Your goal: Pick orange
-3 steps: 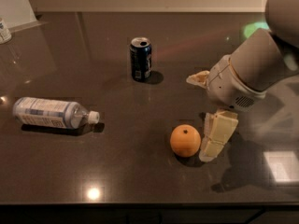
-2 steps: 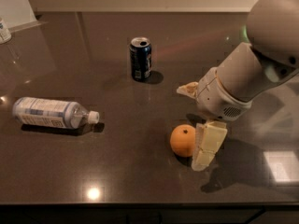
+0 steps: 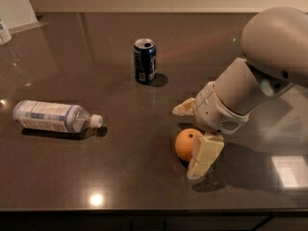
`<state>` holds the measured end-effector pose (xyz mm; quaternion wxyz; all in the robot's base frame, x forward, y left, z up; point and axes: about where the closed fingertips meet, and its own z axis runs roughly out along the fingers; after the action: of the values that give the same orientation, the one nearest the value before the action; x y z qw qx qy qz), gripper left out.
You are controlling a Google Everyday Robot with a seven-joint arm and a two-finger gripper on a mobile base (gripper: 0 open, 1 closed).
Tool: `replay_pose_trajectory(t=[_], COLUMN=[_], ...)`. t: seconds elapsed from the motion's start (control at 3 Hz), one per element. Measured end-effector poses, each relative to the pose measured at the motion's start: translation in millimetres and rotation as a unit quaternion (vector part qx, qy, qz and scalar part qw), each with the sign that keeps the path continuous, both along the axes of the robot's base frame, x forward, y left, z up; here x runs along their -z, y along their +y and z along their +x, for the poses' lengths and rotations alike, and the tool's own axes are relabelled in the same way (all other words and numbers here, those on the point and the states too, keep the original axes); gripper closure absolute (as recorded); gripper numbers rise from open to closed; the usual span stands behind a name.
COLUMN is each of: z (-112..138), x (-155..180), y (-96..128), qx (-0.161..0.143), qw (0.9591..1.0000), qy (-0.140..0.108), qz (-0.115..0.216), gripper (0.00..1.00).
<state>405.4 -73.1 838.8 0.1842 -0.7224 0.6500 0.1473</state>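
My gripper (image 3: 184, 142) hangs low over the dark glossy tabletop (image 3: 120, 177), at the end of my bulky pale grey arm (image 3: 269, 47), which reaches in from the right. My two cream-coloured fingers stand wide apart. The far finger (image 3: 185, 107) points left and a little down, and the near finger (image 3: 206, 154) slants down toward the table's front edge.

The small round orange fruit with dimpled matte skin (image 3: 186, 144) sits on the tabletop in the gap between them. The near finger covers its right edge (I cannot tell whether the pad truly presses the skin or only stands in front of it). The far finger is clear of the fruit, just beyond its top. The fruit rests on the table and is not lifted.

Beyond the far finger and off to its left, a dark blue soda can (image 3: 145, 60) stands upright, well apart from the fruit. Far to the left of both fingers, a clear plastic bottle with a pale label (image 3: 50, 116) lies on its side, its white cap (image 3: 96, 121) pointing toward my fingers.
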Motion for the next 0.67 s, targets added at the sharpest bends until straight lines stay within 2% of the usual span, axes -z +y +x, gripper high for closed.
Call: replay_pose_trajectory(t=[0.67], z=[-4.4], x=[-16.2], y=[-1.5], qx=[0.004], qw=[0.9994], qy=[0.005], qz=[0.034], gripper=[0.64])
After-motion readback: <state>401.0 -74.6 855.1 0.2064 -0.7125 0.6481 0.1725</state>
